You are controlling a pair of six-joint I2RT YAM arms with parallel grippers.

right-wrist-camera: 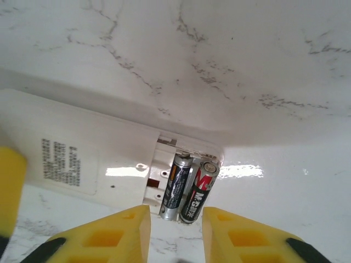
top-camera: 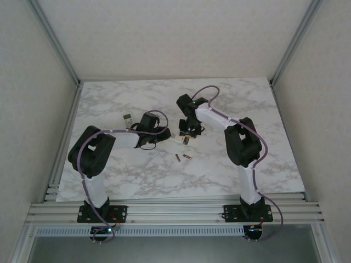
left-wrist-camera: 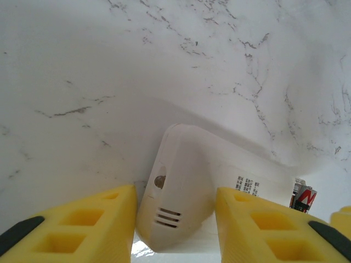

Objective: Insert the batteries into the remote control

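Top external view shows, from the left, a small flat grey-white piece (top-camera: 127,119) on the marble table (top-camera: 258,109). Next comes the left gripper (top-camera: 159,135), which is clamped on the slotted end of the white remote control (left-wrist-camera: 181,181). Two loose batteries (top-camera: 177,158) lie on the table nearer the arm bases, apart from both arms. The right gripper (top-camera: 189,131) is low at the remote's open compartment, where two batteries (right-wrist-camera: 176,186) lie side by side. Its jaws are narrow, one on each side of the batteries' ends; if they press on them I cannot tell.
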